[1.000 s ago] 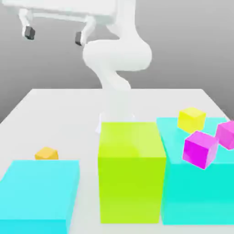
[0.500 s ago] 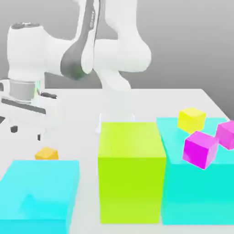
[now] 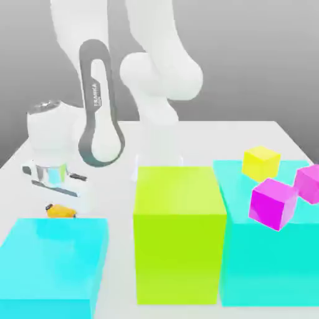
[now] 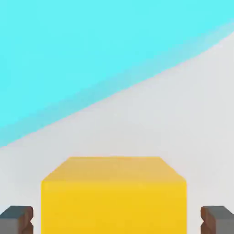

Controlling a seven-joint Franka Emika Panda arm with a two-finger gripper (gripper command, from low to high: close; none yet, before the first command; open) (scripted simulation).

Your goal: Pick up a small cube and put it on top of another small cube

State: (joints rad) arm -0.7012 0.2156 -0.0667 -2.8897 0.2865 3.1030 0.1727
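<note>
The small orange cube [image 3: 60,212] rests on the white table [image 3: 249,134], just behind the low cyan block [image 3: 53,265] at the exterior view's left. My gripper [image 3: 61,208] has come down over it, one finger on each side. In the hand view the orange cube [image 4: 114,196] sits between the two dark fingertips [image 4: 17,219], with a gap showing on both sides, so the gripper [image 4: 117,220] is open. The low cyan block [image 4: 68,55] lies just beyond the cube.
A tall lime block [image 3: 179,230] stands in the middle. At the exterior view's right, a big cyan block [image 3: 268,268] carries a small yellow cube [image 3: 261,162] and two magenta cubes [image 3: 273,203] [image 3: 309,182]. The arm's base rises behind the lime block.
The arm has swung down from high above the table, and the hand has dropped onto the orange cube. No cube or block has moved.
</note>
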